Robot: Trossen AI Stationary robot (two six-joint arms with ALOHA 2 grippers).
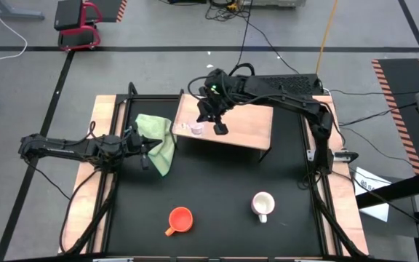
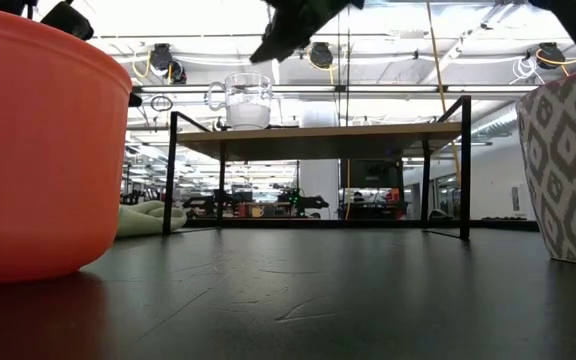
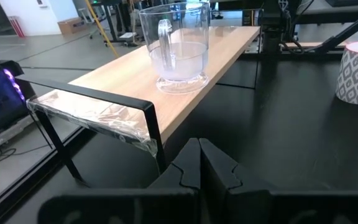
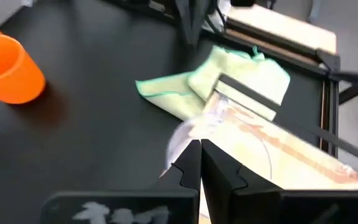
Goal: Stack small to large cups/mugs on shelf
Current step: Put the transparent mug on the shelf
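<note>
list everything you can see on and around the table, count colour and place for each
glass cup: one, clear, upright on the shelf near its left end
shelf: one, light-brown board on a dark frame, at the far middle of the table
orange mug: one, orange, on the tabletop at the near edge, left of centre
white mug: one, white with a grey pattern, on the tabletop near the front, right of the orange mug
cloth: one, light green, crumpled on the table left of the shelf
left gripper: one, dark, shut, low by the cloth
right gripper: one, dark, shut, above the shelf beside the glass cup
</note>
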